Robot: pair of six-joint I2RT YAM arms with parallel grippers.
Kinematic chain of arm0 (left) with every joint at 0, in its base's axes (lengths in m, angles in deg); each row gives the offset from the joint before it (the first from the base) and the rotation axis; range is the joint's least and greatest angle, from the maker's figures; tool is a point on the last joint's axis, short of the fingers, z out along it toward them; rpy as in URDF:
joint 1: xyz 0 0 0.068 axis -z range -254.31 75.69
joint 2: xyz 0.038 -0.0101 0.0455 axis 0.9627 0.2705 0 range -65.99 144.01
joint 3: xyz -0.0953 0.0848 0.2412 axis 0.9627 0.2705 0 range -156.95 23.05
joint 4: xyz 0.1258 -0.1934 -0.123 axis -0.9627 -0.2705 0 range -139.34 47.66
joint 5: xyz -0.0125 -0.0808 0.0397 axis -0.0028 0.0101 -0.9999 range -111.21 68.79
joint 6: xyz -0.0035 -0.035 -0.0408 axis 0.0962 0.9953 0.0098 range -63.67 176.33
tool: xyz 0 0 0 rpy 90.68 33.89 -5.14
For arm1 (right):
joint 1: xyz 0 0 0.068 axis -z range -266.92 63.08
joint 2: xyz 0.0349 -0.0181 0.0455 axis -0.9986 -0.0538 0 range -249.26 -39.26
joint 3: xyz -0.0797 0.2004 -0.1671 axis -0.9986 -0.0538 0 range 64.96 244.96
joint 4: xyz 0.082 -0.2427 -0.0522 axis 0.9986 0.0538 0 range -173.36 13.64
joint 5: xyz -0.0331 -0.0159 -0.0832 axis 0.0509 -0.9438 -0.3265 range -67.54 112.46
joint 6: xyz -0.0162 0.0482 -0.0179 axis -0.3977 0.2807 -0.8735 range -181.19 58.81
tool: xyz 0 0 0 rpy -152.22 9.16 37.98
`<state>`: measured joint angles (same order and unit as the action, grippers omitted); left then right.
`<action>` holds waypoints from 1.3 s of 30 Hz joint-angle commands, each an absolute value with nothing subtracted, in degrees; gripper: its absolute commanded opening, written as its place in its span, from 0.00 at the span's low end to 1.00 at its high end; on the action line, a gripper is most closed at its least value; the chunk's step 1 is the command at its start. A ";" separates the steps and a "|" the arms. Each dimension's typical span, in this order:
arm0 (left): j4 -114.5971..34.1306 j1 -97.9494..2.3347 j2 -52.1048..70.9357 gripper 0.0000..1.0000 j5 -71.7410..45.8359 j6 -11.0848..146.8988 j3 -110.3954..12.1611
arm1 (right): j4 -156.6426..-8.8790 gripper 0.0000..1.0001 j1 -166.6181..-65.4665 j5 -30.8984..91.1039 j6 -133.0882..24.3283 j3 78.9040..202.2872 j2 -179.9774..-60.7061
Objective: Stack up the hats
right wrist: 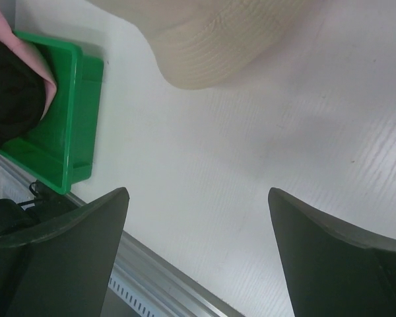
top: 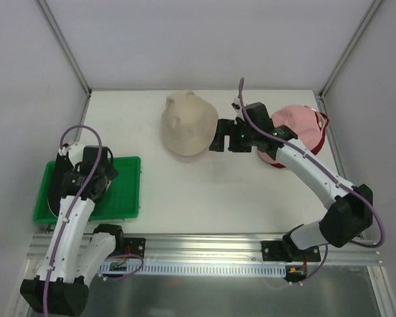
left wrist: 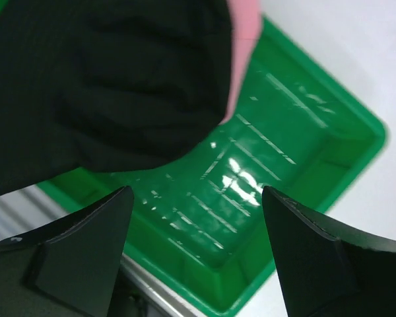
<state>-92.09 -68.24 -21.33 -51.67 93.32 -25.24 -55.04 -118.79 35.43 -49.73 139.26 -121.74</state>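
A beige bucket hat (top: 188, 123) lies at the back middle of the table; its brim shows in the right wrist view (right wrist: 218, 39). My right gripper (top: 216, 137) is open and empty just right of it, and it shows above bare table in its own view (right wrist: 198, 195). A pink cap (top: 296, 121) rests on a red cap (top: 323, 132) behind the right arm. A black hat (left wrist: 105, 79) lies over a pink hat (left wrist: 243, 46) in the green tray (left wrist: 303, 152). My left gripper (left wrist: 198, 198) is open and empty above the tray, and it also shows in the top view (top: 105, 177).
The green tray (top: 125, 191) sits at the near left, partly under the left arm. White walls with metal posts close the back and sides. An aluminium rail (top: 204, 247) runs along the near edge.
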 commanded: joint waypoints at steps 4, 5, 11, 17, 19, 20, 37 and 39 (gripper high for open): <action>-92.79 -73.86 -10.92 0.81 -53.82 88.95 -25.63 | -60.15 0.92 -120.40 38.72 -49.33 136.24 -121.35; -92.53 -75.00 -9.14 0.80 -52.43 88.15 -26.16 | -60.59 0.92 -120.40 39.16 -49.24 135.63 -120.92; -92.17 -77.47 4.57 0.77 -49.69 84.02 -29.85 | -60.94 0.92 -120.40 39.07 -50.03 133.78 -119.51; -91.91 -77.73 13.62 0.70 -49.43 81.47 -32.32 | -61.03 0.92 -120.23 39.60 -50.56 132.73 -119.07; -91.91 -77.65 15.04 0.67 -49.51 80.50 -33.02 | -61.12 0.92 -120.23 39.69 -50.65 132.46 -118.98; -91.99 -77.73 16.18 0.65 -49.69 80.32 -33.28 | -61.12 0.93 -120.23 39.78 -50.65 132.37 -118.89; -92.43 -79.05 23.66 0.22 -50.83 76.90 -36.01 | -61.47 0.93 -119.08 40.48 -50.56 130.97 -118.01; -92.70 -79.23 23.48 0.09 -50.66 76.63 -36.01 | -61.47 0.93 -119.00 40.48 -50.56 130.88 -117.92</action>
<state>-91.13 -78.21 23.63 -49.99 78.09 -34.11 -59.70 -119.30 39.48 -49.88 131.31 -120.54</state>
